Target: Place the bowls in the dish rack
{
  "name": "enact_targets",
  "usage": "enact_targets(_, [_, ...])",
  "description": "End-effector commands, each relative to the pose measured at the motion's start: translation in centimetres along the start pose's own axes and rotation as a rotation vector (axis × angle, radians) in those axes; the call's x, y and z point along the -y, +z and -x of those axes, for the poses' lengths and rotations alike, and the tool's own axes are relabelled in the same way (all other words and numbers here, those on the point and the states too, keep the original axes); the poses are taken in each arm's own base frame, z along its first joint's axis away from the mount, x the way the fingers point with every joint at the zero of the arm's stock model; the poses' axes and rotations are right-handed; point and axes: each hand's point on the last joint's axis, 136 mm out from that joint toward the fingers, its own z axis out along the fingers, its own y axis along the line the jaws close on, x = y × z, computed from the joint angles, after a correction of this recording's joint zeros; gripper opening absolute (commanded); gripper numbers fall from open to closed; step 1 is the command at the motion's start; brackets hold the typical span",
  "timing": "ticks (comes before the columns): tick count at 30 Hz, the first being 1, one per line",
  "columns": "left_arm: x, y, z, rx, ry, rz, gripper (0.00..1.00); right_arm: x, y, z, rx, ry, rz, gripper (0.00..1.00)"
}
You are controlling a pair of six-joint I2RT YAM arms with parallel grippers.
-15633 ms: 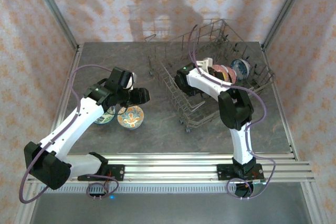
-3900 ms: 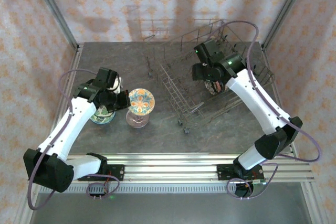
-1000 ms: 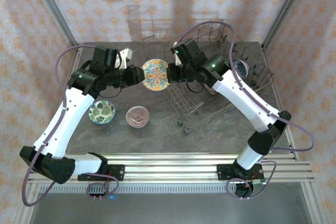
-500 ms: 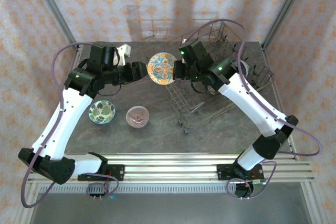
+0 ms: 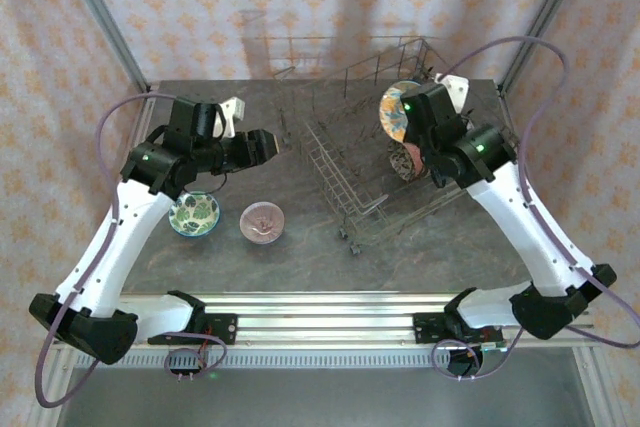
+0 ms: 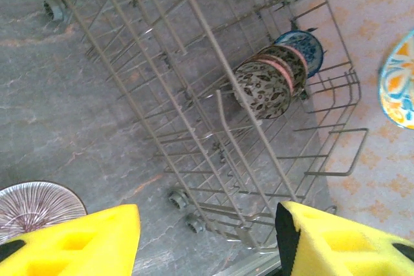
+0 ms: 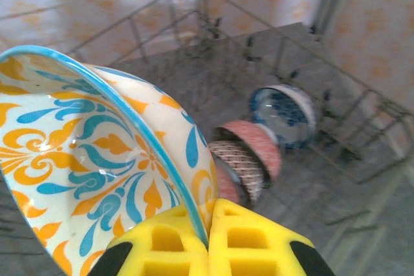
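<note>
My right gripper (image 5: 408, 115) is shut on the rim of the orange-teal bowl (image 5: 396, 111), holding it tilted on edge above the back of the grey wire dish rack (image 5: 330, 162). In the right wrist view the yellow pads (image 7: 249, 237) pinch that bowl's rim (image 7: 84, 153). Three bowls stand on edge in the rack: brown (image 7: 240, 161), pink (image 7: 262, 143) and blue-white (image 7: 284, 111). My left gripper (image 5: 262, 147) hangs open and empty left of the rack. A green bowl (image 5: 194, 213) and a brown-pink bowl (image 5: 263, 221) sit on the table.
The rack (image 6: 216, 50) fills the table's right half, with small wheels (image 6: 176, 197) at its near corner. Metal frame posts and patterned walls close in the sides and back. A rail runs along the table's near edge (image 5: 320, 307).
The orange-teal bowl passed from my left gripper to my right. The right arm swung it rightward over the rack, while the left gripper stayed open on the left.
</note>
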Motion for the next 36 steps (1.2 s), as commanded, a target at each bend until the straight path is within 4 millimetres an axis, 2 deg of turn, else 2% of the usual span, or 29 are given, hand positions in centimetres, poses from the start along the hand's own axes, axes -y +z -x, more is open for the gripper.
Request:
enact_targets(1, [-0.2,0.2,-0.1,0.012,-0.004,0.000,0.59,2.5,0.8,-0.1,0.039,-0.039,-0.161,0.00])
enact_targets(5, [-0.7,0.6,-0.6,0.002,-0.012,0.013,0.59,2.4,2.8,-2.4,-0.027,-0.109,-0.242,0.00])
enact_targets(8, [-1.2,0.6,-0.9,-0.001,-0.018,0.026,0.59,2.0,3.8,-3.4,-0.030,-0.147,-0.274,0.00])
enact_targets(21, [-2.3,1.4,-1.7,-0.016,-0.044,0.050,0.59,-0.5,6.9,-5.4,-0.012,-0.348,-0.391,0.00])
enact_targets(36, [-2.9,1.8,-2.2,-0.023,-0.052,0.057,0.59,-2.5,7.8,-8.2,-0.032,-0.439,-0.392,0.00])
